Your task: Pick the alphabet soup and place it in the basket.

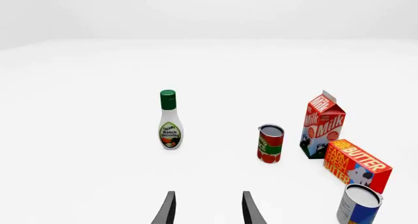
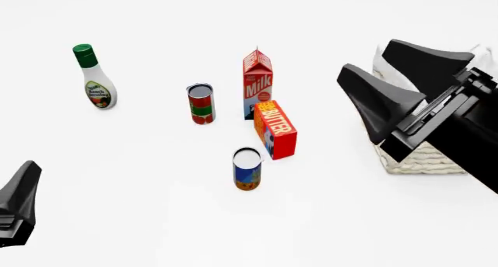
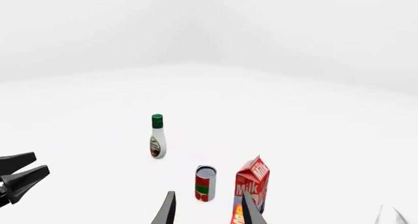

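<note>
Looming largest in the front view, the black right gripper [image 2: 409, 83] is seen raised above the table, its two fingers spread apart with nothing between them. It hangs in front of the large cream woven wicker basket with white cloth lining [image 2: 420, 159], much of which is hidden behind it.

The black left gripper [image 2: 17, 206] is kept low at the near left edge, well apart from every item; in the left wrist view its fingertips [image 1: 168, 209] are seen parted and empty, so no grasp has begun.

The alphabet soup, a small can with a silver-white top and a blue label turning orange-brown below [image 2: 247, 169], stands upright on the white table [image 2: 140, 174], nearest of the groceries and just in front of the red-and-orange butter box [image 2: 274, 129]. It is clear on its near and left sides, which is judged to favour an approach from there. Behind are the red-and-white milk carton [image 2: 258, 83], the red-and-green labelled can [image 2: 200, 104] and, well to the left, the white ranch dressing bottle with a green cap [image 2: 94, 77].

The soup lies between the grippers, with the basket to the right; a pick by the right arm is judged convenient, since little carrying would follow.
</note>
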`<action>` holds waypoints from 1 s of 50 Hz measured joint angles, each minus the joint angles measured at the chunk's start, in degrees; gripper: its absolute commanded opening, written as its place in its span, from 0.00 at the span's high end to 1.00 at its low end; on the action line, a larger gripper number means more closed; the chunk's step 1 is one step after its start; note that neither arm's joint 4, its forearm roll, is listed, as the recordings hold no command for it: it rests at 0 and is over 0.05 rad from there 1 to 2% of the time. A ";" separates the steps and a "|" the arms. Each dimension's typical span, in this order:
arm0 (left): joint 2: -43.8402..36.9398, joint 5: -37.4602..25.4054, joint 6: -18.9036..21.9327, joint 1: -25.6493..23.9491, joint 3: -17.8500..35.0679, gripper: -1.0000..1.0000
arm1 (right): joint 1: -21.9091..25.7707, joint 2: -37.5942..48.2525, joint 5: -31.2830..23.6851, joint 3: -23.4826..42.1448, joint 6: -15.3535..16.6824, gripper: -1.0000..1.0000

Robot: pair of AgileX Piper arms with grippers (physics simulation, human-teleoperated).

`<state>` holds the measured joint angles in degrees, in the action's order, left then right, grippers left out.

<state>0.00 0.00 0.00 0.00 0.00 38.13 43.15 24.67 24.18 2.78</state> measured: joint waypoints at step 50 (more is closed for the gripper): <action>0.00 0.00 0.00 0.00 0.00 0.00 | 4.61 34.27 19.28 4.34 -1.41 0.00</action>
<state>0.00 0.00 0.00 0.00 0.00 42.74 77.42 43.96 28.51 1.36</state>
